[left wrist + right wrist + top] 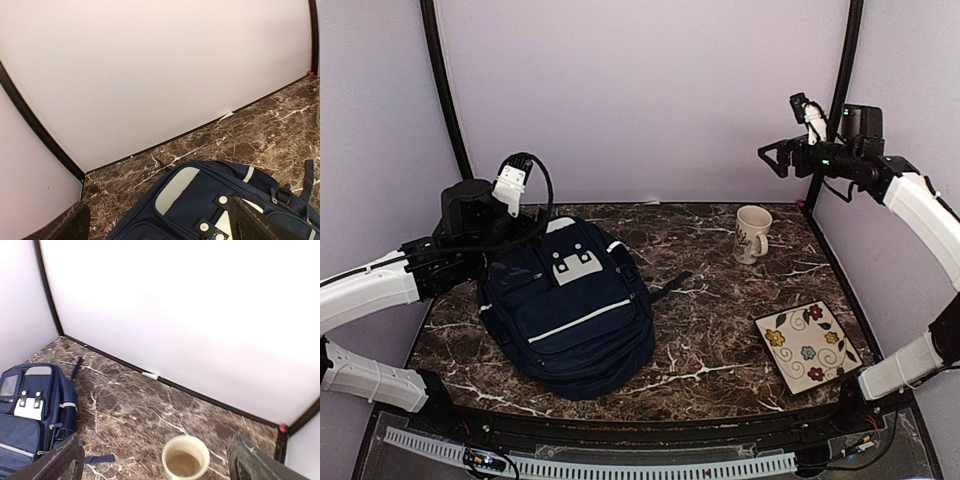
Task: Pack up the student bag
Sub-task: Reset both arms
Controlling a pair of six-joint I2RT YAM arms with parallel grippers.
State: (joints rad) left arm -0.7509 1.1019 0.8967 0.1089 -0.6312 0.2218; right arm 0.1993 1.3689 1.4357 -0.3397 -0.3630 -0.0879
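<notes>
Closest in, white slotted cable rail (590, 465) along the front edge. Student bag (570, 305) flat on the left half of the marble table (710, 280), front side up — bare room between it and the flowered plate (807, 346) by the right edge, mug (752, 233) near the back edge. Left gripper (160, 222) up over the bag's top end, jaws spread wide, holding nothing. Right gripper (157, 462) high by the back right corner, above the mug — likewise wide apart, empty.
</notes>
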